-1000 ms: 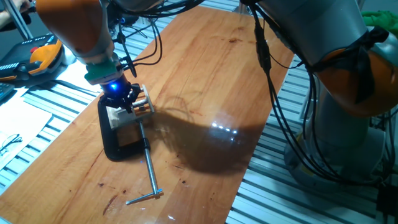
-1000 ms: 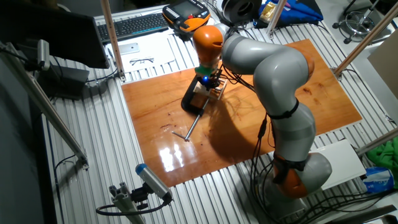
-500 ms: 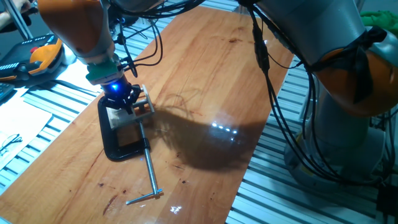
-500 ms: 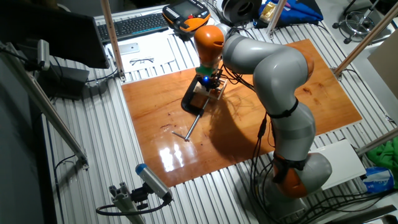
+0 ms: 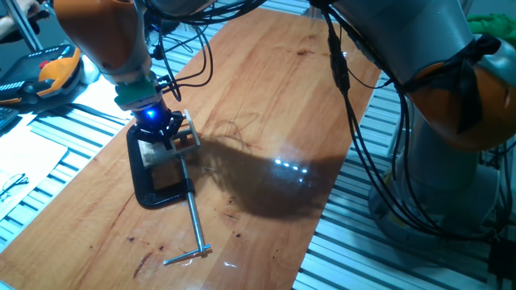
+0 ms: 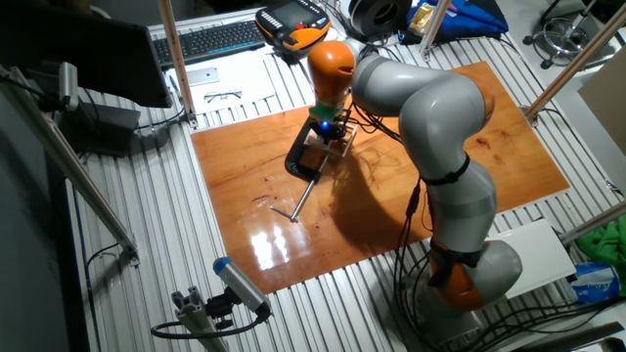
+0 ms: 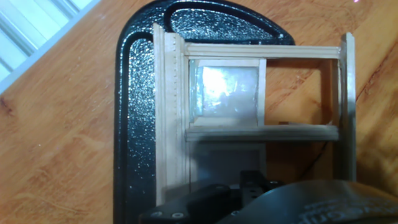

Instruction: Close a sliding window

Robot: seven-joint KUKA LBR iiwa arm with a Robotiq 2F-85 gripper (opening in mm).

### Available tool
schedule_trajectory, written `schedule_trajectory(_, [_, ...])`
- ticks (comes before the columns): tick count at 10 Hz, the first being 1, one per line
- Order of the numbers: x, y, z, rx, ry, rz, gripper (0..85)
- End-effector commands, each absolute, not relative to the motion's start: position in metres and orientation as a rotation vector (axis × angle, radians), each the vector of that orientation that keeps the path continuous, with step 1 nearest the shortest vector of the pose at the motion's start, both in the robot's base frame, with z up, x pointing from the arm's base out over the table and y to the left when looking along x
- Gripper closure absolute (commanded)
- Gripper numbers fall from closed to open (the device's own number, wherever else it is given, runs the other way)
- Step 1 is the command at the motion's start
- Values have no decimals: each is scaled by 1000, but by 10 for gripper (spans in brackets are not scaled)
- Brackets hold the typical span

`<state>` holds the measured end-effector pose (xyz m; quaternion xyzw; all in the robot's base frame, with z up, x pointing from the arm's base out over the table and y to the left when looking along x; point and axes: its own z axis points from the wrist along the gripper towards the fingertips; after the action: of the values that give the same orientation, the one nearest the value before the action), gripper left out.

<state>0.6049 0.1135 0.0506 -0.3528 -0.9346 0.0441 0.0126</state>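
The small rectangular sliding window of light beige wood [image 7: 249,112] lies flat on the reddish-brown wooden table top [image 5: 266,97], near the table's edge beside the grey slatted metal bench [image 6: 147,225]. In the hand view its frame shows a thick grooved rail on the left, thin rails across the top and middle, and a slim post on the right. 1 pale, glare-lit pane [image 7: 225,92] sits against the left rail; to its right the frame is open and the table wood shows through. A 2nd, darker pane lies below the middle rail, partly hidden by the hand.

The window's left side rests on the black C-shaped metal clamp [image 7: 134,118], whose textured body curves around the top-left corner of the frame. In one fixed view the clamp [image 5: 153,181] lies flat with its long metal screw [image 5: 193,221] pointing away from the window and ending in a crossbar handle.

The black 2-finger gripper [image 5: 164,133] of the orange-and-grey arm [image 6: 421,108] hangs directly over the window, a blue light glowing just above it. Its tips are down at the frame and the fingers are shut, but whether they are pinching a rail cannot be told. From the other fixed view the gripper [image 6: 327,133] covers only part of the window [image 6: 337,145].
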Motion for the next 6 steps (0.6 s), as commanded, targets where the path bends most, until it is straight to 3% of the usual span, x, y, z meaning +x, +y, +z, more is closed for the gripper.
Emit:
schedule_trajectory(1, [605,114,51,-1090,-2918,139,850])
schedule_trajectory(6, [605,113,52,-1044,-2939,138,850])
